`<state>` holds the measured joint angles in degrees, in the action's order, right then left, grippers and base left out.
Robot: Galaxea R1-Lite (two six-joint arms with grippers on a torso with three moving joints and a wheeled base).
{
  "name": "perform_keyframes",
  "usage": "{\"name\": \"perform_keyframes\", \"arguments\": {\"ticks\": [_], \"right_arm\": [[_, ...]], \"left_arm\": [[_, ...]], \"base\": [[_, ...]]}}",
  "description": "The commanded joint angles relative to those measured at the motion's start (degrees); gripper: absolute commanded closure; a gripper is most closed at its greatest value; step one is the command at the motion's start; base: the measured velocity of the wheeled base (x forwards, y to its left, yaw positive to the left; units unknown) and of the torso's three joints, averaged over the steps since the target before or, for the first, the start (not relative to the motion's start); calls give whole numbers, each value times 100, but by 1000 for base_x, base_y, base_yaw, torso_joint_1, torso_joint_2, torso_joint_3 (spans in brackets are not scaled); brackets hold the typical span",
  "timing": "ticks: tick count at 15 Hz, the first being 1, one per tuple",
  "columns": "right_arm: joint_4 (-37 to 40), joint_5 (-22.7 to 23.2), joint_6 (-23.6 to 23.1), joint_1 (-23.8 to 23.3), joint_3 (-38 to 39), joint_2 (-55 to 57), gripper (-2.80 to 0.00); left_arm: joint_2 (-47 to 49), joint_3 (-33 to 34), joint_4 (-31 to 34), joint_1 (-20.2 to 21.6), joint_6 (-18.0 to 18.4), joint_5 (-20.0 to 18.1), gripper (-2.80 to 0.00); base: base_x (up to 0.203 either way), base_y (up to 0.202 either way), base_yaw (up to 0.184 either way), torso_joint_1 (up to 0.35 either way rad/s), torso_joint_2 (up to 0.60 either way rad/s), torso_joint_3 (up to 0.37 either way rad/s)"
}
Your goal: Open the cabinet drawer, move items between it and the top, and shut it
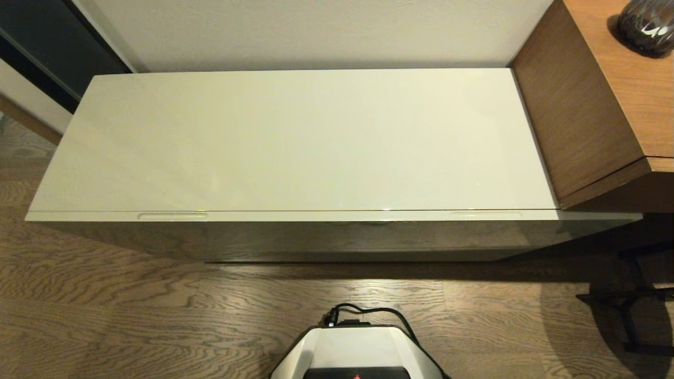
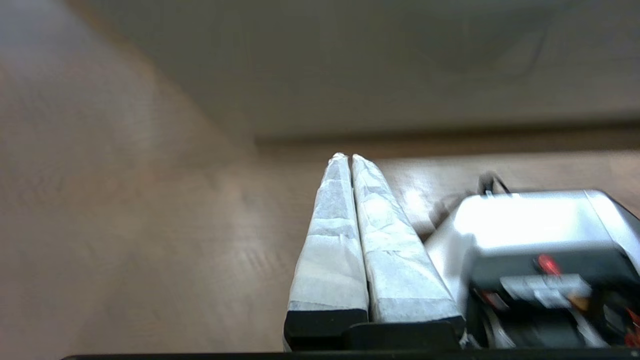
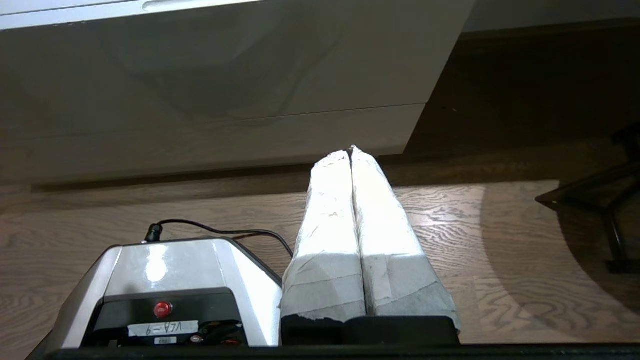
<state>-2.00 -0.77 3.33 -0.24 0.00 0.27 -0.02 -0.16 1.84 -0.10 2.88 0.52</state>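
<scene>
The cream-white top of the low cabinet lies bare in the head view. The cabinet drawer is shut flush beneath it, with two slim slots along its front edge. The denim garment and the paper roll are out of view. Neither arm shows in the head view. My left gripper hangs low over the wood floor beside my base, shut on nothing. My right gripper is also low and shut on nothing, facing the drawer front from some way off.
A brown wood-grain desk butts against the cabinet's right end, with a dark vase on it. Black stand legs rest on the floor at the right. My white base with its black cable sits before the cabinet's middle.
</scene>
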Motion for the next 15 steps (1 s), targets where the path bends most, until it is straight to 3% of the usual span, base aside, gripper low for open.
{"name": "perform_keyframes", "arguments": {"ticks": [1,6,15], "right_arm": [[-2,-2,1,-2,5,8,0],[-2,-2,1,-2,0,8,0],[-2,-2,1,-2,9,8,0]], "left_arm": [[11,-10,18,0,55,-26,0],[11,16,-52,1,-165,1,0],[11,16,-52,1,-165,1,0]], "base": [[0,0,0,0,0,0],[0,0,0,0,0,0],[0,0,0,0,0,0]]}}
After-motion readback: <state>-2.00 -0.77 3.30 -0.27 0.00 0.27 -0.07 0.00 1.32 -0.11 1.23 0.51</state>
